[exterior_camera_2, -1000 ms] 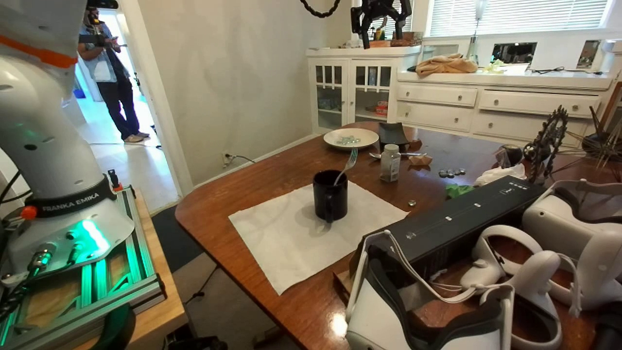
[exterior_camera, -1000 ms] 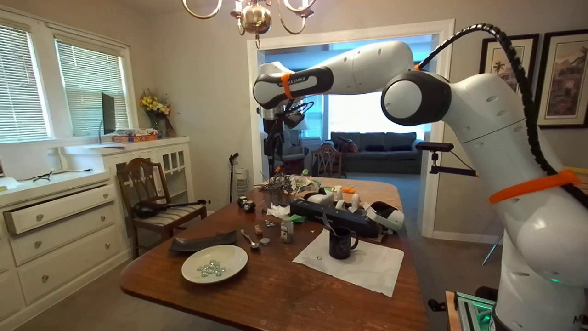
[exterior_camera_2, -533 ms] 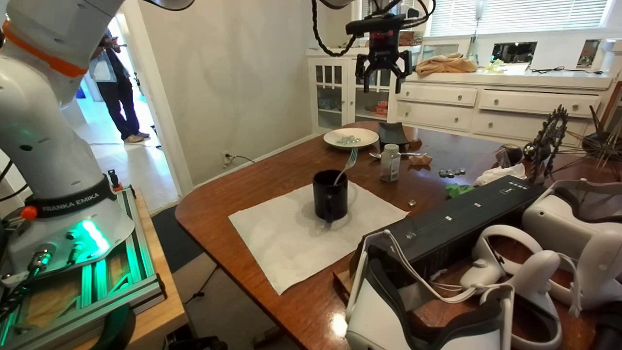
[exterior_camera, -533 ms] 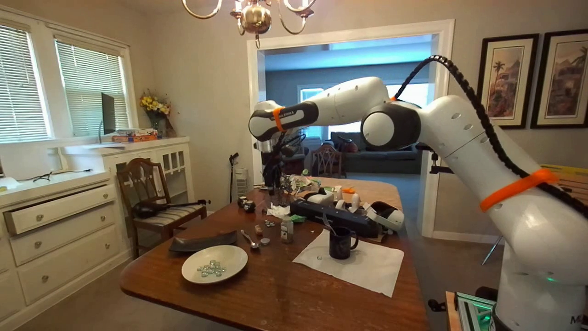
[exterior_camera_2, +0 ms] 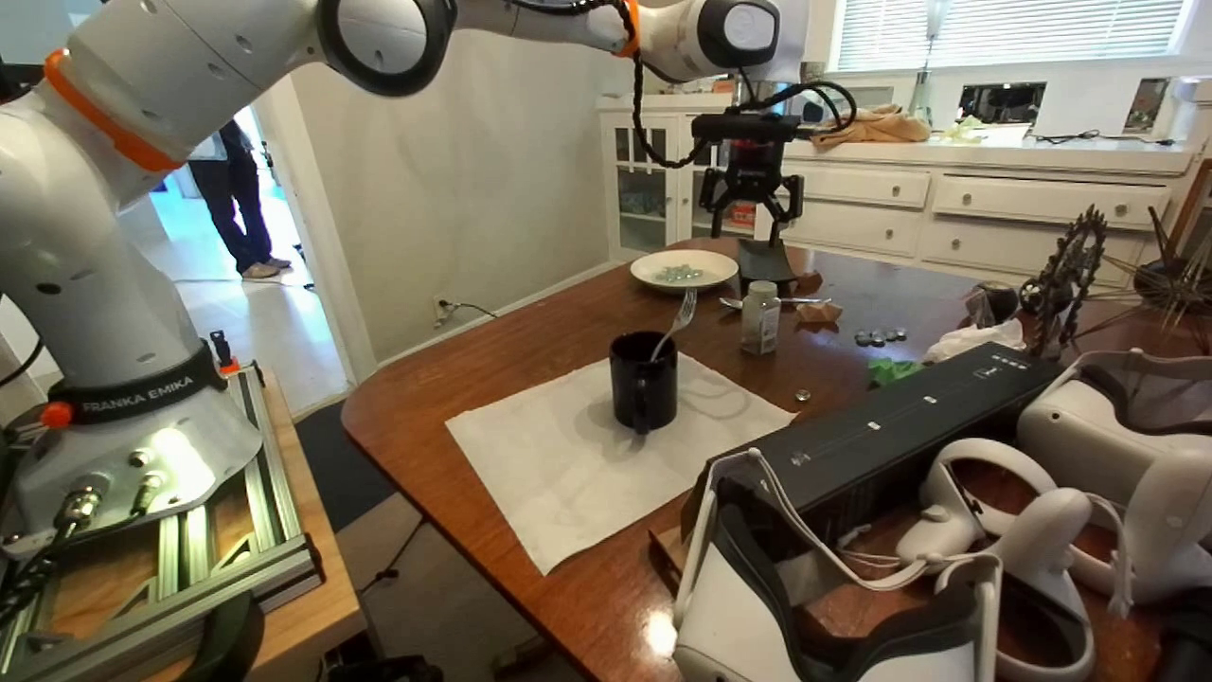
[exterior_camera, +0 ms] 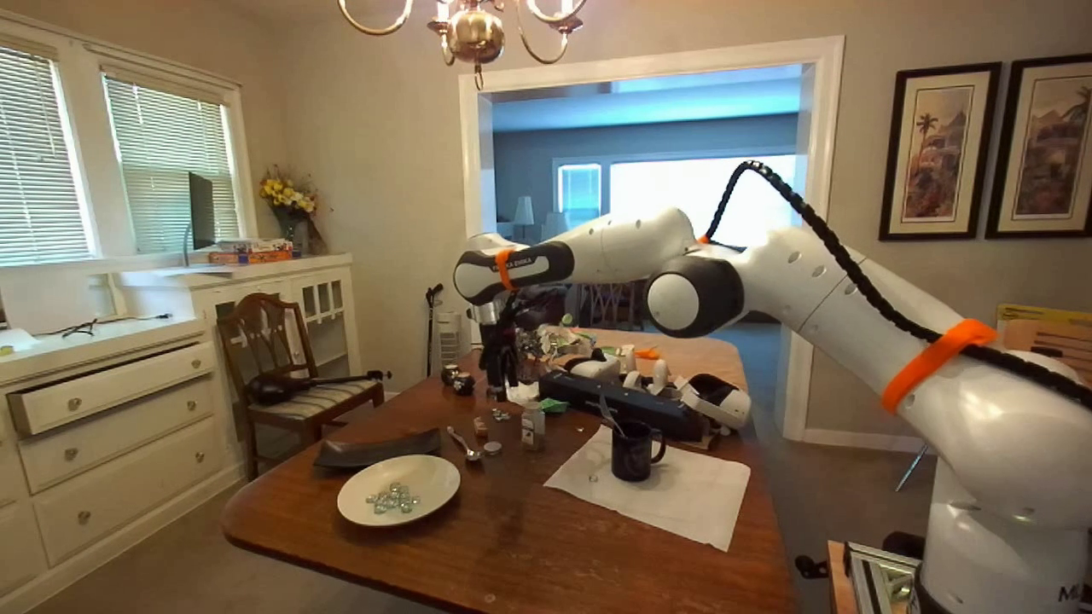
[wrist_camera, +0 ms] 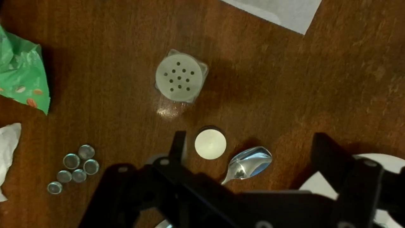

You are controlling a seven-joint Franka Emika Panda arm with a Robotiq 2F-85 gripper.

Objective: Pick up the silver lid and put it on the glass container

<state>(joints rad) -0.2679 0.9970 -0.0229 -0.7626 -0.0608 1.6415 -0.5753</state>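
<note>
Gripper (wrist_camera: 250, 141) gapes wide, holding nothing; centre it on the lid (wrist_camera: 210, 144), well inside the table (exterior_camera: 529, 546) edges, avoiding the spoon (wrist_camera: 251, 162).

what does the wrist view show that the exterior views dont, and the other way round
Only the wrist view shows the holes in the top of the glass container.

Only the exterior views show the black mug with a fork in it, and the robot's base.

All share the glass container, spoon, plate and open gripper; the silver lid shows in the wrist view and in an exterior view.
</note>
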